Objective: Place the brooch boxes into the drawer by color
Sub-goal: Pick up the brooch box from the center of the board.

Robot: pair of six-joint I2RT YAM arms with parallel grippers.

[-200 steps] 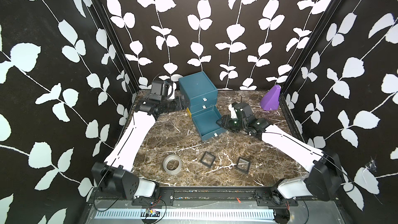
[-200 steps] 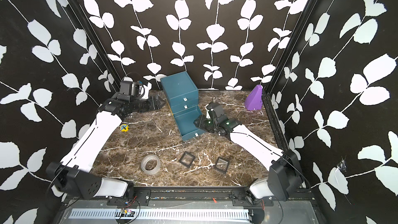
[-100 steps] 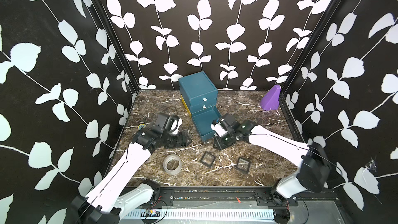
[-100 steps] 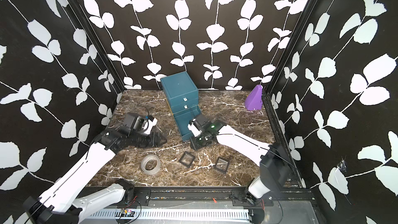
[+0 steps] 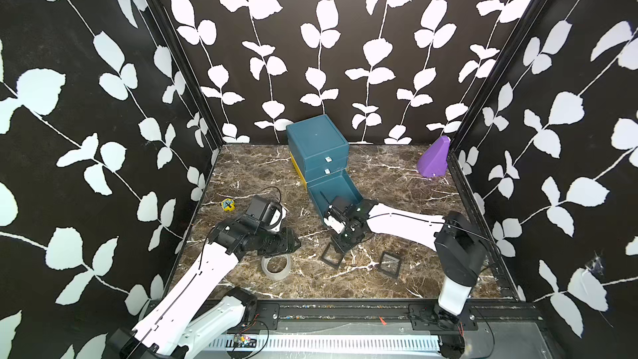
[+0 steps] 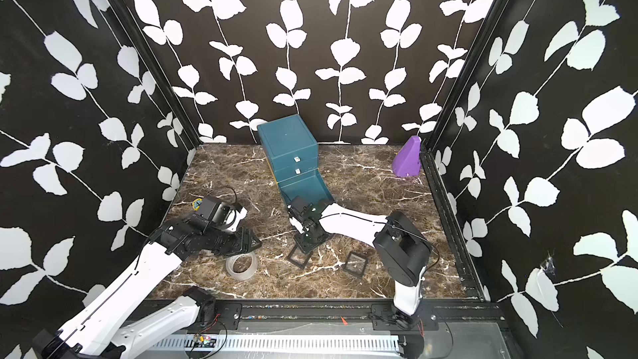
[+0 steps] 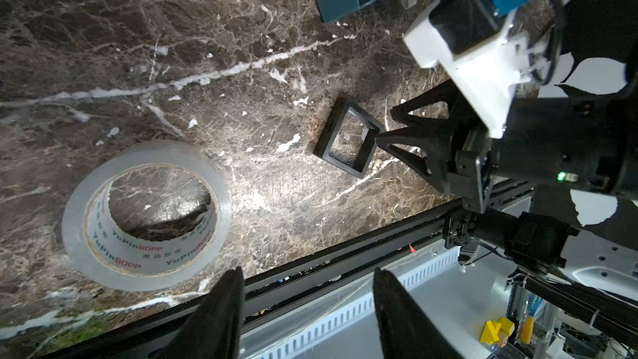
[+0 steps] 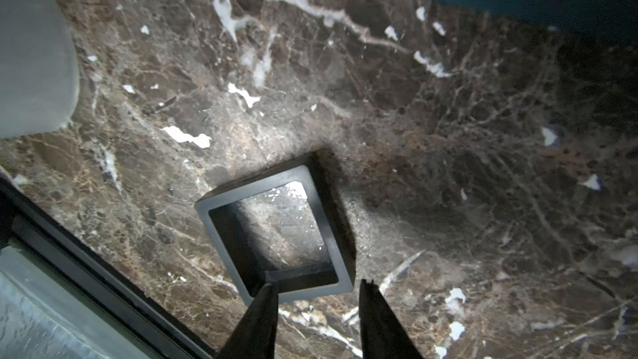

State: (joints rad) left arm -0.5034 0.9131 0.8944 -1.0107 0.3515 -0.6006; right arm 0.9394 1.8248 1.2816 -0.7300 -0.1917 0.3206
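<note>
The black brooch box (image 5: 333, 256) lies flat on the marble (image 5: 390, 181) just in front of the drawer (image 5: 317, 143), whose bottom tray (image 5: 340, 184) is pulled out. Being square, the box has no long axis, and one corner points at the drawer. In both top views the right gripper (image 5: 340, 246) hides that corner, and its wrist camera (image 5: 340, 207) covers part of the tray. The frame is matte black around a clear centre. The gripper's jaws straddle the corner, parted and not clamped. A second black box (image 5: 390, 264) lies farther from the drawer. The left gripper (image 7: 307, 291) is parted and empty, near the tape roll (image 5: 276, 265).

Right pincer (image 5: 339, 249) at black brooch box (image 5: 332, 258)
</note>
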